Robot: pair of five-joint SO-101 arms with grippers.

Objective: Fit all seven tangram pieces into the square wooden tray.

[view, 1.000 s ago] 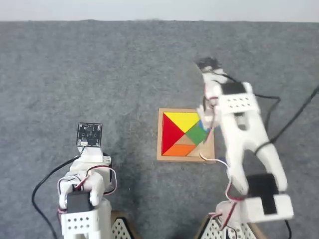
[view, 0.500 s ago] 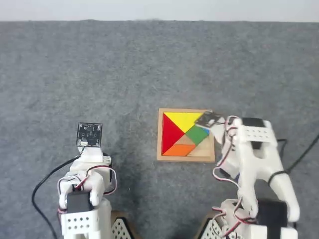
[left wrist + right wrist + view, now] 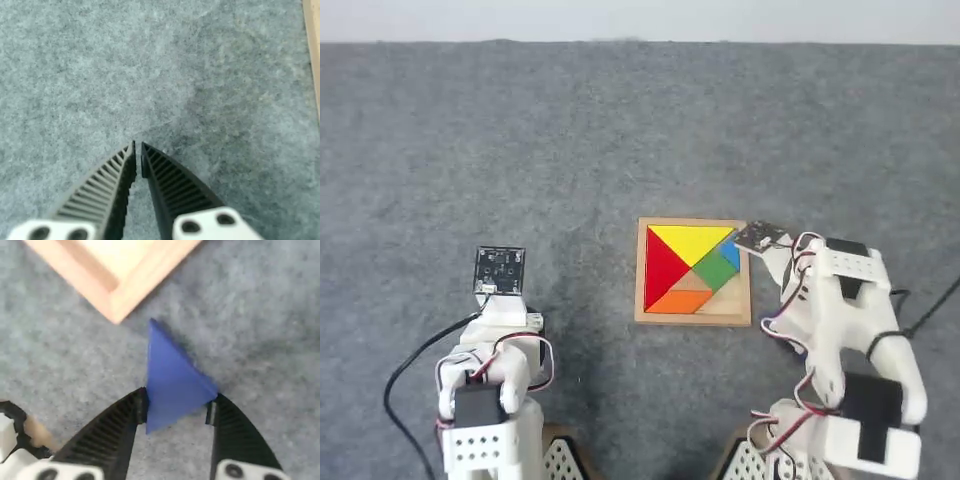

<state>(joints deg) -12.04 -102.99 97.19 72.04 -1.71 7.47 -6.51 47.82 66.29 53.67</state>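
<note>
The square wooden tray (image 3: 642,272) lies flat on the grey worktop (image 3: 520,150), a little right of centre in the high view. Inside it, a yellow triangle (image 3: 688,242) fills the far side and a red triangle (image 3: 663,270) the left side. A green piece (image 3: 717,270) sits toward the middle right, and an orange piece (image 3: 680,300) lies along the near edge. The near right part of the tray floor shows plain wood. A strip of blue (image 3: 731,250) shows just right of the green piece (too small to tell its shape). The right arm (image 3: 840,300) stands just beside the tray's right edge, bent down toward the worktop. Seen from its wrist, the right arm's fingers (image 3: 110,435) are spread partway and pressed against a blue triangle (image 3: 172,385), one finger touching each of two sides. The triangle's free point aims at a corner of the tray, with a narrow band of grey worktop between the two, so this piece is outside the tray (whether it rests on the worktop or is lifted off it, I cannot tell). The left arm (image 3: 490,380) is folded at the near left, well apart from the tray. The left arm's fingers (image 3: 170,180) are almost together, with only a slim gap at the tips and nothing between them, over the grey worktop.
</note>
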